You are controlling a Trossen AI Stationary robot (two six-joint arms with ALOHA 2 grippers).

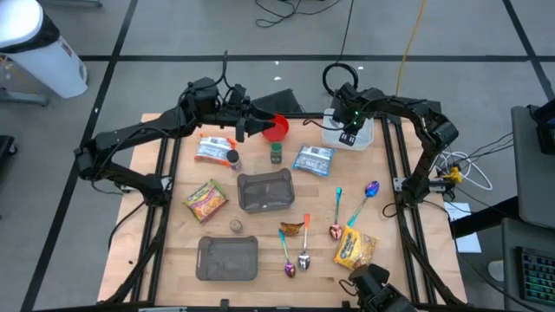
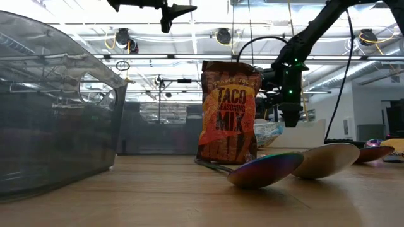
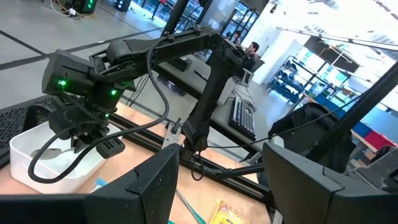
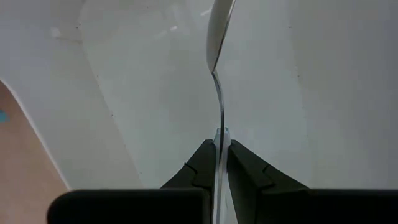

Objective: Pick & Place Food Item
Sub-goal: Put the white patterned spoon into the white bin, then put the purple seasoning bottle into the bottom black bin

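In the high view, the right end effector [image 1: 349,132] is positioned over the white rectangular plastic bin [image 1: 364,135] at the far right of the light wooden surface [image 1: 173,234]; the left end effector [image 1: 260,126] is raised at the far left-centre, just beside the red plastic bowl [image 1: 277,129]. Also on the surface are two clear grey plastic containers, one central [image 1: 265,191] and one nearer the front [image 1: 227,258], several flat food packets, a small dark green jar [image 1: 276,153], and iridescent metal spoons [image 1: 362,204] lying to the right. In the low view, an orange taco seasoning mix packet [image 2: 228,112] stands upright behind an iridescent spoon bowl [image 2: 266,169], with one clear container wall [image 2: 57,107] at the picture's left; the right arm descends to the bin behind the packet. In the left wrist view, the left end effector's two dark fingers [image 3: 155,190] stand apart with nothing between them, and the right arm is visible farther off above the white bin [image 3: 37,155]. In the right wrist view, the right end effector [image 4: 219,163] is closed on the thin handle of a silver metal spoon [image 4: 219,37], whose bowl points away from the fingers above the white bin interior [image 4: 323,93].
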